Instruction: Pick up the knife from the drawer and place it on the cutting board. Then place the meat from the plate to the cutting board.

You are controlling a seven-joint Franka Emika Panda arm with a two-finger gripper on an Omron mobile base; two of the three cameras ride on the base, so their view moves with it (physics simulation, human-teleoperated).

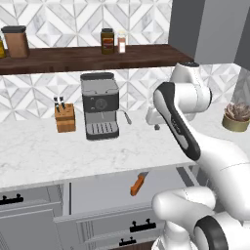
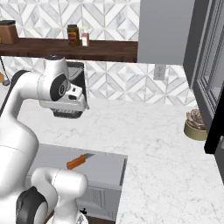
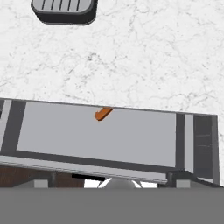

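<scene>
The drawer (image 1: 105,193) (image 2: 107,168) (image 3: 113,138) stands pulled out below the marble counter, wide and flat grey inside. In it lies the knife (image 1: 138,183) (image 2: 78,161) (image 3: 103,113), with an orange-brown handle and a short grey blade. In the hand view the blade is hidden under the counter's edge. My gripper (image 1: 156,125) (image 2: 84,105) hangs open above the counter, well above the knife, pointing down, with nothing between its fingers. The cutting board, the meat and the plate are out of view.
A coffee machine (image 1: 100,105) (image 3: 64,9) stands at the back of the counter, a wooden knife block (image 1: 65,118) to its left. A potted succulent (image 1: 237,117) (image 2: 195,124) sits at the right. A dark shelf (image 1: 73,57) carries jars. Narrower closed drawers (image 1: 141,225) lie below.
</scene>
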